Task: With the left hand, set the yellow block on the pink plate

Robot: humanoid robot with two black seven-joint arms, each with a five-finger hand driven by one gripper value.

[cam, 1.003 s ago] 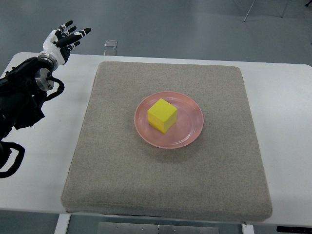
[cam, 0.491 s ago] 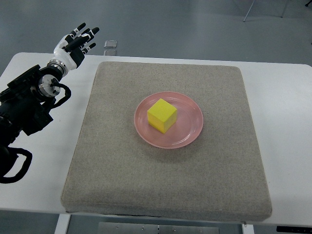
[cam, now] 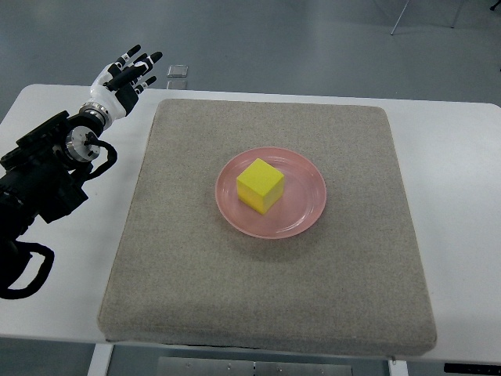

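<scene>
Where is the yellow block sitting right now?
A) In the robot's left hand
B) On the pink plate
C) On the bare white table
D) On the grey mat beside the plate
B: the yellow block rests on the pink plate in the middle of the grey mat, while the left hand is off by the table's far left corner, fingers spread and empty.

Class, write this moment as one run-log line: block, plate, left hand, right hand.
yellow block: resting on pink plate | plate: on grey mat | left hand: empty, fingers spread, over table's far-left corner | right hand: not in view
</scene>
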